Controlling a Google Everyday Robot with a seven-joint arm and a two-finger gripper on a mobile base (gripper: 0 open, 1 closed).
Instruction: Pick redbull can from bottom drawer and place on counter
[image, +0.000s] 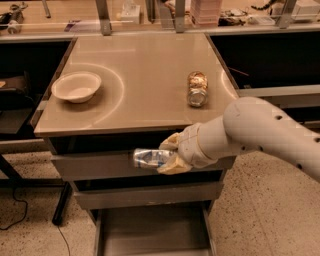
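Glossy beige square counter (145, 65) w/ white bowl (76, 86) + orange-and-silver can (197, 88). Just below front edge: tan two-finger gripper (167, 156) pinching slim silver-blue redbull can (147, 158), long axis horiz., parallel to edge, above open grey bottom drawer (150, 232). Next, prob.: up + over edge.

One counter (145, 65) carries one bowl (76, 86) at its nine o'clock and one can (197, 88) at its three o'clock. Below it are three drawers: two upper drawers (95, 166) and one bottom drawer (150, 232), open at six o'clock. One gripper (167, 155), just below the counter's front edge near five o'clock, clasps one redbull can (147, 158). One bench (65, 15) runs along twelve o'clock.
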